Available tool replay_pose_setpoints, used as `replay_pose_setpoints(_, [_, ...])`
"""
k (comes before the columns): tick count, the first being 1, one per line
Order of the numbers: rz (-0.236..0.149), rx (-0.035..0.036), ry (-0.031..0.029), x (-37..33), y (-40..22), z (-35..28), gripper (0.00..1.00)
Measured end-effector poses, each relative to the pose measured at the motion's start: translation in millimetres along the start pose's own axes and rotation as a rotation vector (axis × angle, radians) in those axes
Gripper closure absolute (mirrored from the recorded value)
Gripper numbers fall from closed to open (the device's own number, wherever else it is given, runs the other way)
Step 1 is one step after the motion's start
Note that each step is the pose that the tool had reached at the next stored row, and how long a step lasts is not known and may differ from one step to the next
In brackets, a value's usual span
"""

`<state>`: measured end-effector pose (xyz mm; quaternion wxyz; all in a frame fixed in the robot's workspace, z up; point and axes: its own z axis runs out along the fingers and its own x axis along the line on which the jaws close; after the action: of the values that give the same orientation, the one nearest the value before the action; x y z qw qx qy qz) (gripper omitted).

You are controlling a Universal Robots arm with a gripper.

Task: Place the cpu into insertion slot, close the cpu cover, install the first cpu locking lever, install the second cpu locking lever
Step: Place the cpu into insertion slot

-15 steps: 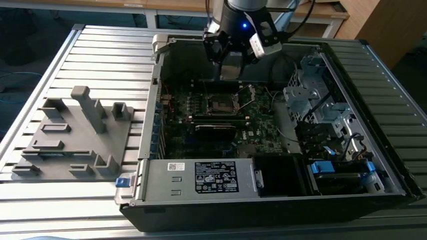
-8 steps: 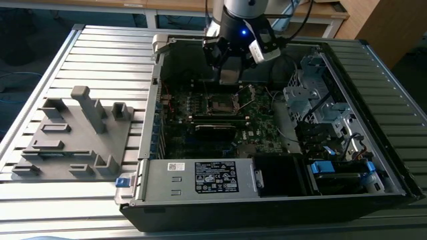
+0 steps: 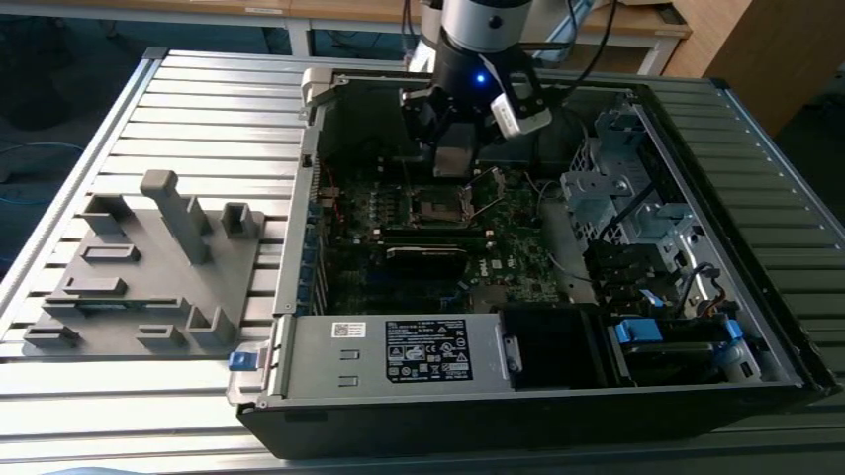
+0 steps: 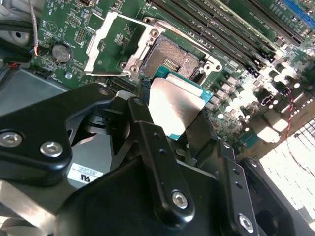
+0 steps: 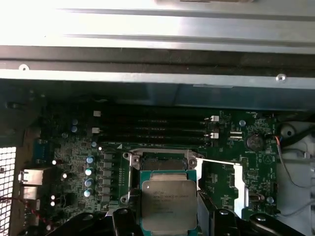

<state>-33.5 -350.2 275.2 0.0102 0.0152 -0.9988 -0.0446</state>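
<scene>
Cpu [image 4: 174, 98] sits pinched between the gripper's [image 4: 170, 120] fingers, metal top showing, hovering just above the insertion slot [image 4: 172, 56] and a touch off to 1 side. Not seated yet! Slot's dark centre is bare. Cpu cover [image 4: 98, 42] is flipped open beside the socket, over the green board [image 4: 64, 24]. In the exterior view the gripper [image 3: 452, 160] hangs low inside the pc case [image 3: 528, 421], approx. over the socket. By my read: step 1 of 4 under way, 0 finished. Seating, closing the cover & both levers are all left.
</scene>
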Motion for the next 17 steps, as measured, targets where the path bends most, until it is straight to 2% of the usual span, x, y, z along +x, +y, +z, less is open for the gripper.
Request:
replay_pose_setpoints(10, [-0.019, 0.0004, 0.0017, 0.0, -5.7, 17.2, 0.46])
replay_pose_setpoints(11, [-0.020, 0.0005, 0.0019, 0.1, -6.9, 20.8, 0.46])
replay_pose_setpoints(17, [-0.020, 0.0015, 0.0019, 0.1, -8.1, 31.7, 0.46])
